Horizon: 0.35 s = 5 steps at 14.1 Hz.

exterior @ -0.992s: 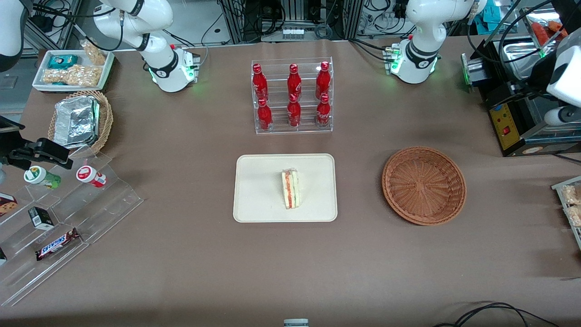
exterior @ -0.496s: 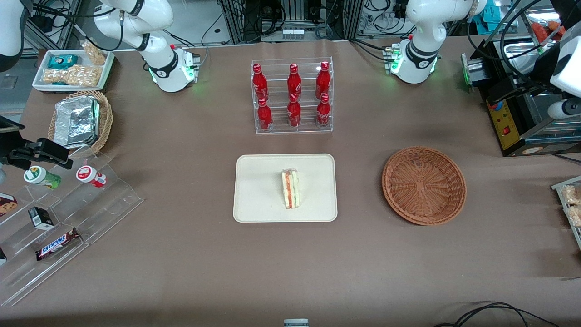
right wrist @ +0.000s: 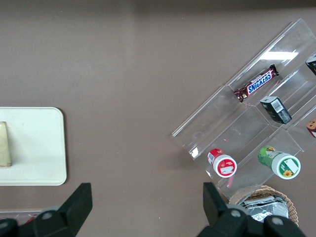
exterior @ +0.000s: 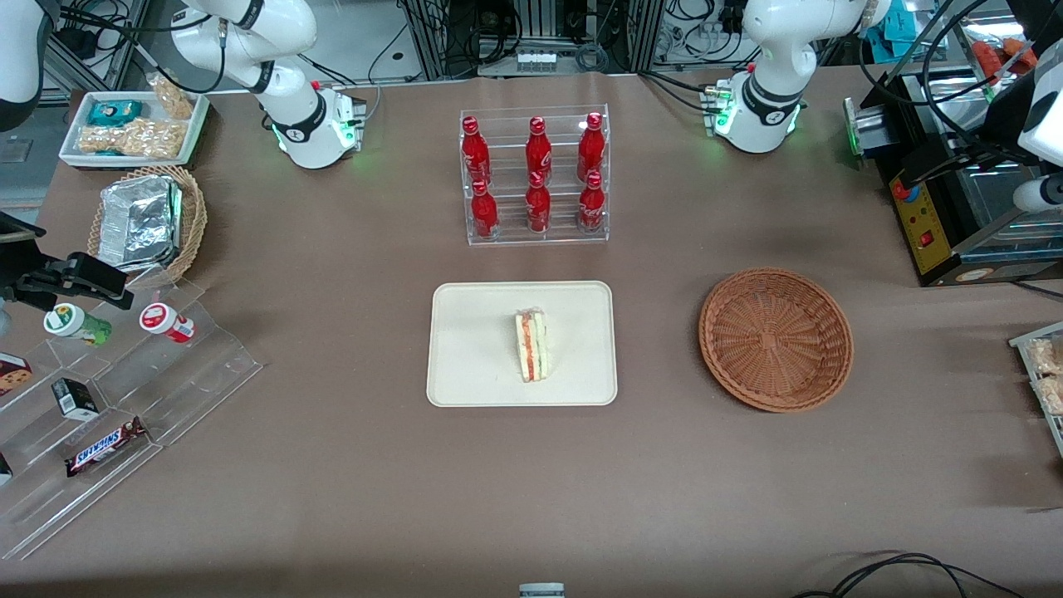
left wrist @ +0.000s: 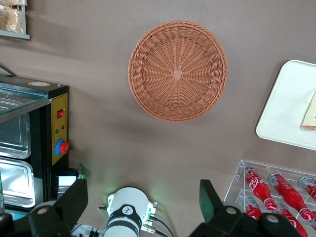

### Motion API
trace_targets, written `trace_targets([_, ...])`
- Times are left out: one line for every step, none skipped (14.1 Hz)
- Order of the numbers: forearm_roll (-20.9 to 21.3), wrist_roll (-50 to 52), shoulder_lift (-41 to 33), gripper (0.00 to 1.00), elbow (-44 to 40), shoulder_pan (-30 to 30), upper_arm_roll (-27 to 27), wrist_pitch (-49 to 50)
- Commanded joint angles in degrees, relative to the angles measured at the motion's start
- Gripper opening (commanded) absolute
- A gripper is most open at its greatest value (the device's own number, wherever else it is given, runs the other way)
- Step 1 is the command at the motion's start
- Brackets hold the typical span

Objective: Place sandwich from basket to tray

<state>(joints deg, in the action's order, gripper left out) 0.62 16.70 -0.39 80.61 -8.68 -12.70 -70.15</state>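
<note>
Sandwich (exterior: 531, 345): lying on the cream tray (exterior: 465, 365), released. Wicker basket (exterior: 776, 338): holds nothing. Left gripper (left wrist: 143, 205): high above the table near the basket, fingers spread wide, carrying nothing. You need only park it clear.

Woven wicker basket (exterior: 776, 339); matt, seemingly plastic tray (exterior: 473, 349); clear-wrapped sandwich (exterior: 531, 345).
</note>
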Motion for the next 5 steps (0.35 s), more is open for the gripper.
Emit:
trace_targets([0.5, -1.0, -0.5, 1.0, 0.4, 0.0, 0.1, -0.7])
trace_targets([0.4, -1.0, -0.1, 1.0, 0.2, 0.0, 0.1, -0.8])
trace_targets([0.3, -1.0, 0.0, 1.0, -0.2, 0.0, 0.1, -0.7])
trace_targets([0.2, -1.0, 0.0, 1.0, -0.2, 0.0, 0.2, -0.8])
trace_targets([0.3, -0.9, 0.0, 1.0, -0.2, 0.0, 0.1, -0.7])
